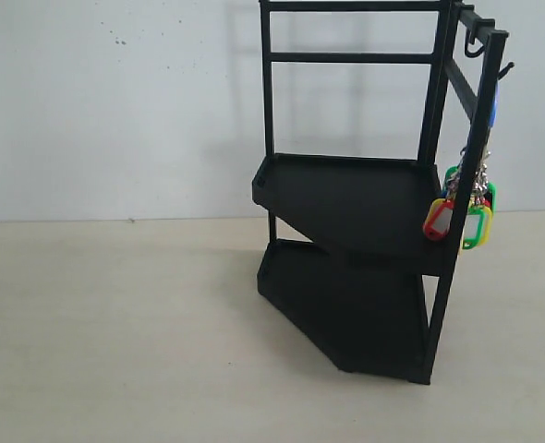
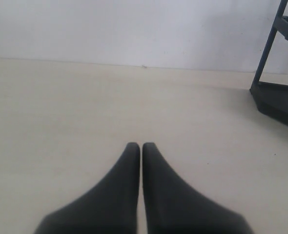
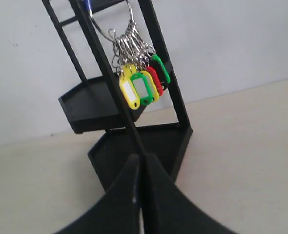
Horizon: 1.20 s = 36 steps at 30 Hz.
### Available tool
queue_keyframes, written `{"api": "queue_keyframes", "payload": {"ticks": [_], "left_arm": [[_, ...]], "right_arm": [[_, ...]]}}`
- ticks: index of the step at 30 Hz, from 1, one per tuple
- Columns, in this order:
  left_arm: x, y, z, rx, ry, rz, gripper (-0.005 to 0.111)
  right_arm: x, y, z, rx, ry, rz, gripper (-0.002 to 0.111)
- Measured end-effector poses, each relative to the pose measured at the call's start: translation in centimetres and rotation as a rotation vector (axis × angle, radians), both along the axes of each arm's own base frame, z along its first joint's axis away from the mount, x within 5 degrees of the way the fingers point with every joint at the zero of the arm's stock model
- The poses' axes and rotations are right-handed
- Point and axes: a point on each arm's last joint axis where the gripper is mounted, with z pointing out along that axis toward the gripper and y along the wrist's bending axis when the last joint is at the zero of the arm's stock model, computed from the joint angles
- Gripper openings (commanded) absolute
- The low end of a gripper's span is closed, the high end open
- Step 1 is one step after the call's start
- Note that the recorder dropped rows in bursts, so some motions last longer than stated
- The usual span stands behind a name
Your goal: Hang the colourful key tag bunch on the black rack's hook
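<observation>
While key bunch (image 1: 462,217) hangs on rack (image 1: 346,198) | left gripper (image 2: 141,146) closed, raised | right gripper (image 3: 143,158) closed

Glossy plastic key tags (image 3: 136,90) on shiny metal clips (image 3: 130,45) (rack (image 1: 346,198) matt black).

Tabletop (image 1: 115,332) left of the rack (image 1: 356,203) lies open. Rack posts and hanging key tags (image 1: 459,218) obstruct the right side. Wall (image 1: 115,101) stands behind.

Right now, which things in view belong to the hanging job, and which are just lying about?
Job: colourful key tag bunch, hanging off the black rack; left gripper and right gripper, both shut and empty.
Not the job: table, wall.
</observation>
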Motion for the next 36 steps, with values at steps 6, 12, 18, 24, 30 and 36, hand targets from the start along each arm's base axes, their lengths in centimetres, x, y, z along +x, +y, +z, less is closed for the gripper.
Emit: {"api": "queue_keyframes", "payload": {"ticks": [6, 12, 18, 24, 30, 36], "left_arm": [[0.0, 0.0, 0.0, 0.0, 0.0, 0.0, 0.004], [0.0, 0.0, 0.0, 0.0, 0.0, 0.0, 0.004], [0.0, 0.0, 0.0, 0.0, 0.0, 0.0, 0.004], [0.0, 0.0, 0.0, 0.0, 0.0, 0.0, 0.004], [0.0, 0.0, 0.0, 0.0, 0.0, 0.0, 0.004], [0.0, 0.0, 0.0, 0.0, 0.0, 0.0, 0.004]], "right_arm": [[-0.1, 0.1, -1.0, -0.143, 0.084, 0.019, 0.0], [-0.3, 0.2, -2.2, -0.205, 0.213, 0.048, 0.0], [-0.4, 0.2, -2.4, -0.213, 0.23, 0.051, 0.0], [-0.4, 0.2, -2.4, -0.214, 0.23, 0.051, 0.0], [-0.4, 0.2, -2.4, -0.217, 0.23, 0.051, 0.0], [-0.3, 0.2, -2.3, -0.215, 0.214, 0.048, 0.0]]}}
